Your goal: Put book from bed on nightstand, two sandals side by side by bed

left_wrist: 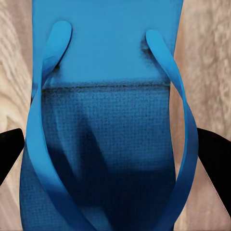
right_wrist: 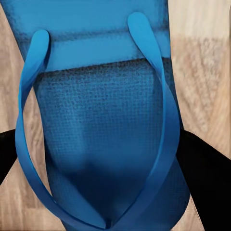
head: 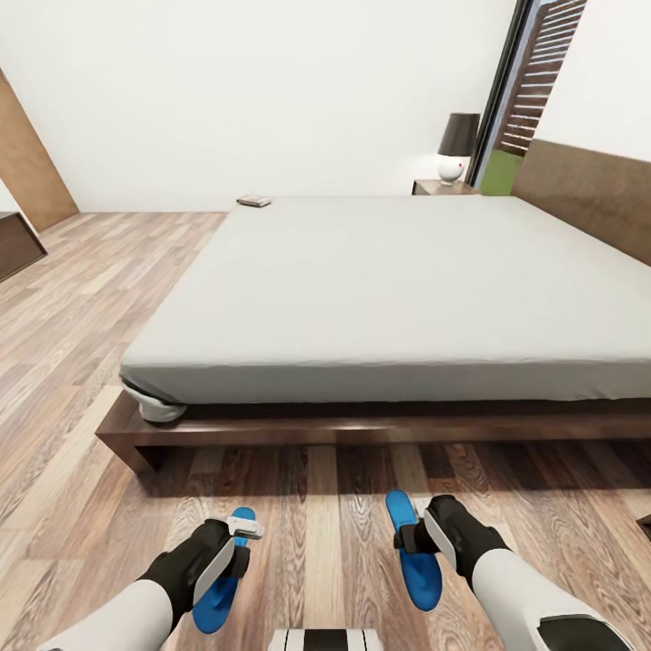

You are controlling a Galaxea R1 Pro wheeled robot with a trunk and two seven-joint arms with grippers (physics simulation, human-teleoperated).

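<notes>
Two bright blue sandals lie low over the wood floor just in front of the bed (head: 380, 289), roughly parallel and about a sandal's length apart. My left gripper (head: 237, 535) is shut on the left sandal (head: 215, 597); in the left wrist view its black fingers (left_wrist: 9, 149) press that sandal (left_wrist: 106, 62) at both edges. My right gripper (head: 409, 535) is shut on the right sandal (head: 423, 574); in the right wrist view its fingers (right_wrist: 207, 168) flank that sandal (right_wrist: 96, 96). The book (head: 254, 201) lies on the mattress's far left corner. A nightstand (head: 443, 187) with a lamp (head: 457, 145) stands beyond the bed.
The dark bed frame (head: 362, 425) juts out low just ahead of the sandals. A wooden door (head: 27, 163) and a dark cabinet (head: 16, 242) are at the far left. The headboard (head: 588, 190) and window (head: 533, 81) close off the right.
</notes>
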